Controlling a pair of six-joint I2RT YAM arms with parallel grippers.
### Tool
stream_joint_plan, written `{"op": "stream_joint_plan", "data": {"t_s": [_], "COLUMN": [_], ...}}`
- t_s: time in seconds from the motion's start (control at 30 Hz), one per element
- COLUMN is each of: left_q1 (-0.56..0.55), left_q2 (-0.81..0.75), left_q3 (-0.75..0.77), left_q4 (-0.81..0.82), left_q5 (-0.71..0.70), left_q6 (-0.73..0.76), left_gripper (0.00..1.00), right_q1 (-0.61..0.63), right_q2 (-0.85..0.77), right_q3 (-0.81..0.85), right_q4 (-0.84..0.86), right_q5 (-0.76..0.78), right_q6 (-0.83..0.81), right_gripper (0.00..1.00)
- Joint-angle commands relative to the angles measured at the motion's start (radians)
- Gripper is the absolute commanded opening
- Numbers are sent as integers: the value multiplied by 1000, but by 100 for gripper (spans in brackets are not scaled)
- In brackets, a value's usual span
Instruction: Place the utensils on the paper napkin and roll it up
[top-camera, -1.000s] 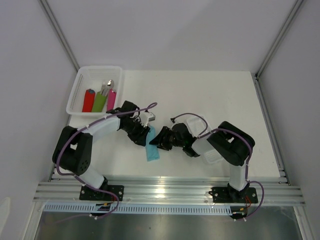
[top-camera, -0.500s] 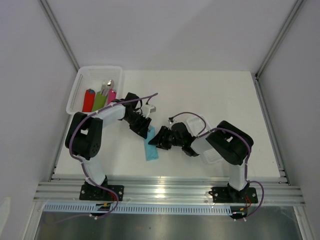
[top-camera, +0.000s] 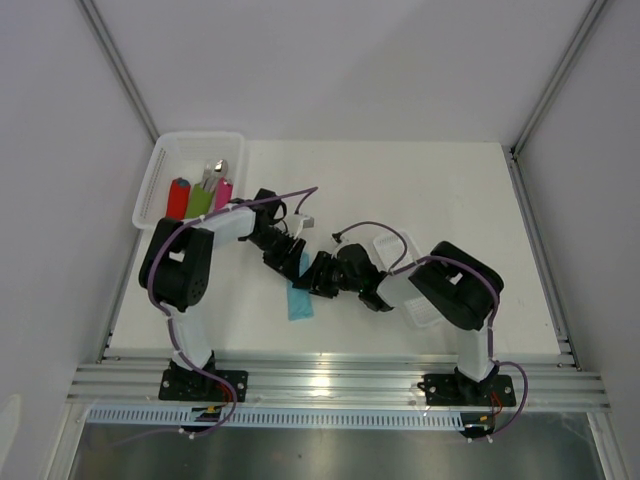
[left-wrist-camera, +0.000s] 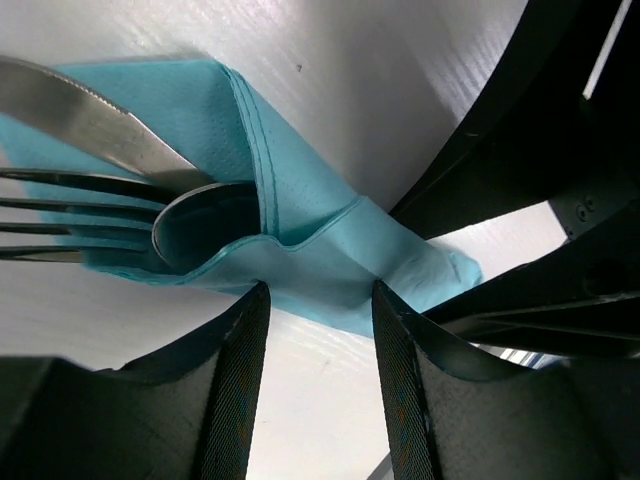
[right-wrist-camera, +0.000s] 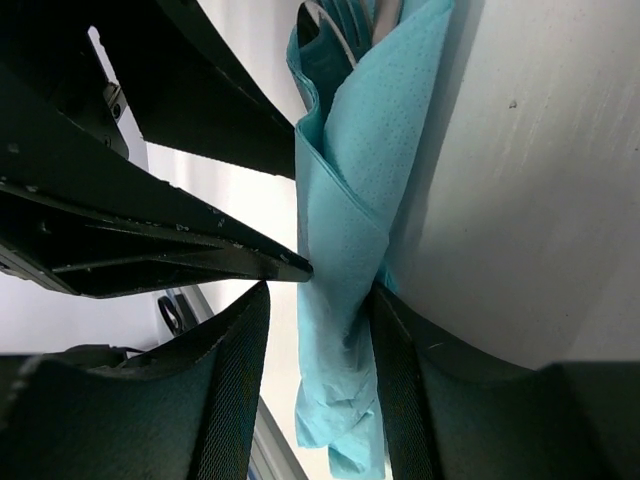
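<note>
The teal paper napkin (top-camera: 298, 300) lies partly rolled on the table between both grippers. In the left wrist view the napkin (left-wrist-camera: 300, 200) wraps around the utensils: a knife (left-wrist-camera: 90, 110), a fork (left-wrist-camera: 70, 215) and a spoon bowl (left-wrist-camera: 205, 225) stick out at the left. My left gripper (left-wrist-camera: 320, 290) is open, its fingertips at the napkin's near edge. My right gripper (right-wrist-camera: 320, 290) is open and straddles the napkin's (right-wrist-camera: 360, 200) rolled end, which rests against the right finger. A utensil tip (right-wrist-camera: 335, 30) shows at the top.
A white basket (top-camera: 160, 165) at the back left holds red, green and pink rolled napkins with cutlery tips. A clear plastic tray (top-camera: 420, 305) sits by the right arm. The two grippers (top-camera: 305, 268) stand close together, nearly touching. An aluminium rail runs along the table's front edge.
The left arm's elbow has swung in and up, and its gripper has shifted a little toward the back right. The right gripper has crept left toward it. The napkin has narrowed slightly.
</note>
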Motion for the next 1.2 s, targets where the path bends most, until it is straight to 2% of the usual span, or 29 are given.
{"op": "stream_joint_plan", "data": {"t_s": [0.0, 0.3, 0.43, 0.53, 0.8, 0.97, 1.17], "left_q1": [3, 3, 3, 3, 9, 15, 29], "left_q2": [4, -3, -12, -26, -109, -157, -111], "left_q3": [33, 5, 2, -9, -27, -61, -66], "left_q4": [-2, 52, 56, 53, 49, 56, 35], "left_q5": [107, 151, 161, 138, 49, 18, 7], "left_q6": [-33, -45, -50, -42, -26, -15, -1], "left_gripper": [49, 48, 48, 48, 49, 50, 49], "right_q1": [13, 17, 20, 23, 46, 46, 45], "right_q2": [88, 113, 88, 33, -45, -1, 56], "right_q3": [-34, -39, -51, -83, -120, -108, -98], "right_q4": [-206, -152, -215, -268, -322, -269, -224], "right_q5": [106, 120, 208, 302, 373, 343, 310], "right_q6": [-41, -19, 22, 77, 117, 111, 117], "right_gripper": [50, 49, 49, 49, 49, 49, 49]}}
